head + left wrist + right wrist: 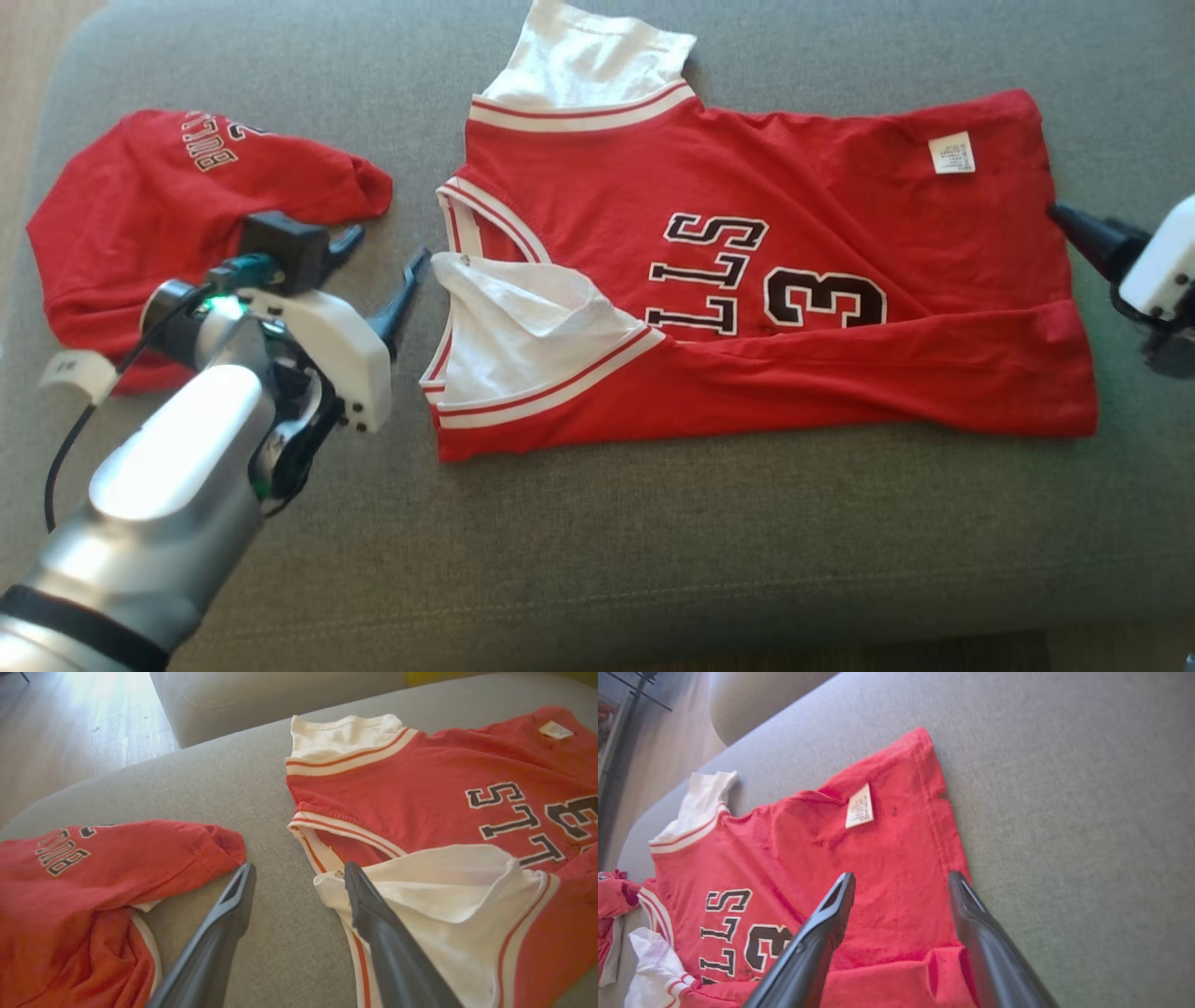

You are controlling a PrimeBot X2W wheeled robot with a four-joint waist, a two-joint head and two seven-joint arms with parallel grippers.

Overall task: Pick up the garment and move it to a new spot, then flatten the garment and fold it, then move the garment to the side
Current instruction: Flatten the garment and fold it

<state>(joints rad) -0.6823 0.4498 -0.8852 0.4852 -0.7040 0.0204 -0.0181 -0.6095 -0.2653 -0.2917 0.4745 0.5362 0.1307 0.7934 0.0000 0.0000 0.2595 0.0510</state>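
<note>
A red short-sleeved basketball jersey with white sleeves and black lettering lies spread nearly flat across the middle of a grey upholstered sofa cushion, its lower edge folded up and a white label showing near the hem. The left tool, fingers apart and empty, hovers just beside the neckline. The right tool, fingers also apart, sits over the hem. A second crumpled red garment lies to the left.
</note>
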